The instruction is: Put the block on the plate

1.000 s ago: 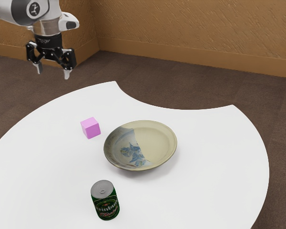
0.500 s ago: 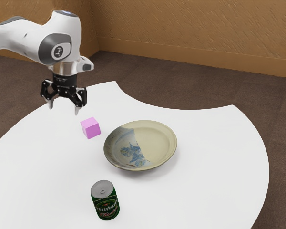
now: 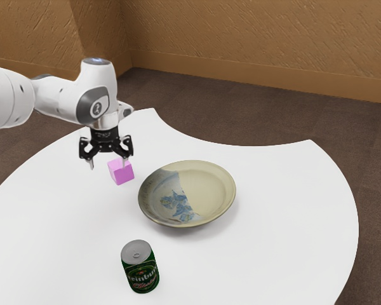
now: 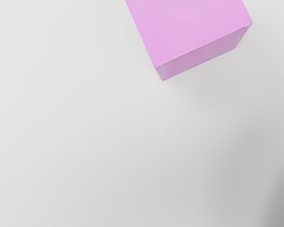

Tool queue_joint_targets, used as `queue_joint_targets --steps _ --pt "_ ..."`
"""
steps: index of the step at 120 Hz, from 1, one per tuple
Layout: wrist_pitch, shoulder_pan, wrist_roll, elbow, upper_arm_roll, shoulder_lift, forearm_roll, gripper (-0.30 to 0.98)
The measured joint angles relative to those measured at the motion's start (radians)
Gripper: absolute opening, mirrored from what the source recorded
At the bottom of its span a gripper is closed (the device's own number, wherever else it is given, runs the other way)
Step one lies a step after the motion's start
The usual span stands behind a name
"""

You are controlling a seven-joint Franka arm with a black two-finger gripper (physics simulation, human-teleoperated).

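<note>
Just apart, block [image 3: 122, 175], plate rim [image 3: 193, 162], claw [image 3: 107, 166] spread

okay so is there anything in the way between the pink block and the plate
Nothing visible stands between the pink block and the plate. The green can is off to the side, nearer the exterior view's lower edge.

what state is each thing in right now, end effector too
black two-finger end effector: open, holding nothing
small pink cube-shaped block: on the table, not on the plate
round beige ceramic plate with blue flowers: upright, empty
green metal can with grey lid: standing upright, tab unopened
</note>
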Motion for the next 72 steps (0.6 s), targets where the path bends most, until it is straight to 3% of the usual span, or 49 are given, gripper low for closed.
queue_joint_targets --steps 42,72 --pt "0.098 0.007 -0.144 0.129 0.055 0.170 -0.130 0.69" --pt "0.114 0.041 -0.183 0.225 0.053 0.258 -0.155 0.69"
